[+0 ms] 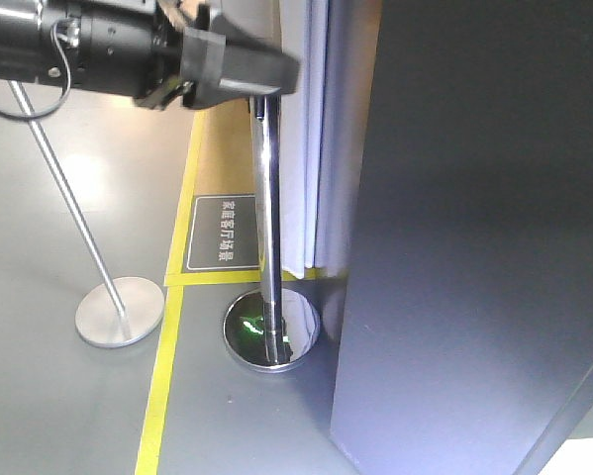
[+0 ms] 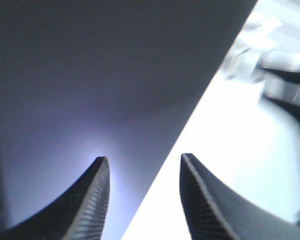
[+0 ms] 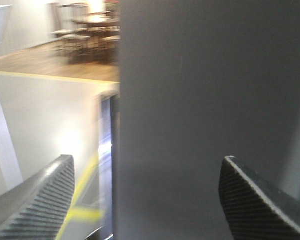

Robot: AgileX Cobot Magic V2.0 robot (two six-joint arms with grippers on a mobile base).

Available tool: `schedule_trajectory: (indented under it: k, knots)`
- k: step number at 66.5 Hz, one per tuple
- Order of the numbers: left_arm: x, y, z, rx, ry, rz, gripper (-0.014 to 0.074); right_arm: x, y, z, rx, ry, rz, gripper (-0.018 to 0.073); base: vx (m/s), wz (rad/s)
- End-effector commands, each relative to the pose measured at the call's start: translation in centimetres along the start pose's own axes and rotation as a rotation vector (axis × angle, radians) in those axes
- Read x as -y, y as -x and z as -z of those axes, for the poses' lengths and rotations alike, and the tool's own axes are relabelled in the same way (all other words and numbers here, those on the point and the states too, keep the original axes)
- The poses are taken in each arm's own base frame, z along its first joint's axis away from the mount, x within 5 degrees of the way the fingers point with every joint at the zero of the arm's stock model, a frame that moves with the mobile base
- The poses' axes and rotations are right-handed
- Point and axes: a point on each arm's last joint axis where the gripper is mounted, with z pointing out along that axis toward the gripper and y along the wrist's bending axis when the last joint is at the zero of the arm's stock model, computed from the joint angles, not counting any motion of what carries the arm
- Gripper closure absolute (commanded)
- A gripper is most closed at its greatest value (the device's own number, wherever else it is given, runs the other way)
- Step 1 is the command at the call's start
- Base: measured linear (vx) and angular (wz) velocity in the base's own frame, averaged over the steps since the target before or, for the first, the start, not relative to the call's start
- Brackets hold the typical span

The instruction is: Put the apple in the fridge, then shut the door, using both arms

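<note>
The left gripper, jaws apart and empty, faces the grey door, white floor toward three o'clock.

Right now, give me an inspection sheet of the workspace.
Surface: grey floor with yellow tape lines.
Job's things: tall dark-grey panel, fridge or its door, cannot tell which; apple not seen.
Clutter: two chrome stanchion posts, round bases; floor sign.
End effectors: left end effector open, empty, facing the grey panel's edge; right end effector open, empty, facing the grey panel.
Cables: black cable looping under the arm.
Surroundings: blurred tables and chairs beyond.
</note>
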Motion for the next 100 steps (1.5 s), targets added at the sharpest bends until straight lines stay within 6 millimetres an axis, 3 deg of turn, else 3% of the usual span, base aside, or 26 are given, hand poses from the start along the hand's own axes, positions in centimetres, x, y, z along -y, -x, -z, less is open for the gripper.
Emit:
schedule_trajectory:
  k: [1,18,38,76,86,100]
  knots:
    - [1.3,1.5,1.9,0.087,0.048,-0.016,0.0272,1.4,2.8,-2.6,0.119,-0.102,0.019,-0.0006,0.00,0.00]
    - [0.8,1.3,2.0,0.066,0.105,-0.030,0.0272,2.8,4.3,-10.2,0.080,-0.139,0.019,0.0013,0.00,0.00]
    - [0.7,1.4,2.0,0.082,0.113,-0.031,0.0272,4.1,4.8,-15.6,0.100,-0.191,0.047,0.0013,0.00,0.00]
    - [-0.2,1.2,2.1,0.050,0.212,-0.050,0.0272,5.2,4.4,-22.7,0.077,-0.202,0.010,0.0015,0.00,0.00]
    - [-0.7,1.2,2.3,0.059,0.270,-0.038,0.0272,6.9,4.4,-24.4,0.024,-0.183,-0.033,0.0025,0.00,0.00]
    - [-1.3,1.4,2.5,0.078,0.347,-0.038,0.0272,8.8,5.3,-25.0,-0.015,-0.161,-0.037,0.0029,0.00,0.00]
